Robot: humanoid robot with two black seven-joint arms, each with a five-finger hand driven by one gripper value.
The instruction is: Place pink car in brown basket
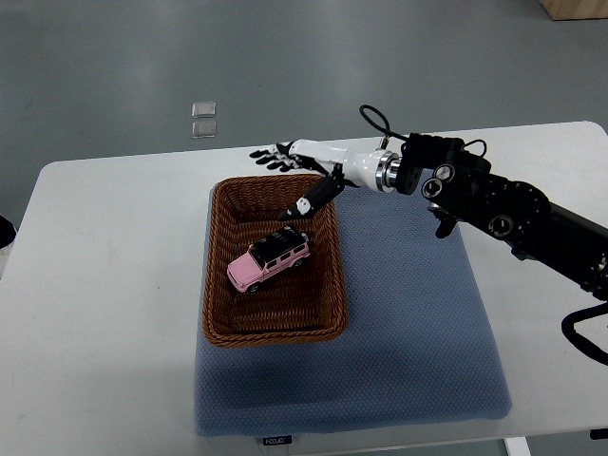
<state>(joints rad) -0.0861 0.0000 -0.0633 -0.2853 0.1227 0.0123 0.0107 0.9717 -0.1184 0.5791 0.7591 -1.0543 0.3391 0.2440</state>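
The pink toy car with a black roof lies inside the brown wicker basket, near its middle, angled toward the far right. My right hand reaches in from the right and hovers over the basket's far rim. Its fingers are spread and hold nothing; the thumb points down into the basket, just above and behind the car. The left arm does not show.
The basket stands on a blue-grey mat on a white table. Two small clear squares lie on the grey floor beyond the table's far edge. A wooden object shows at the top right corner.
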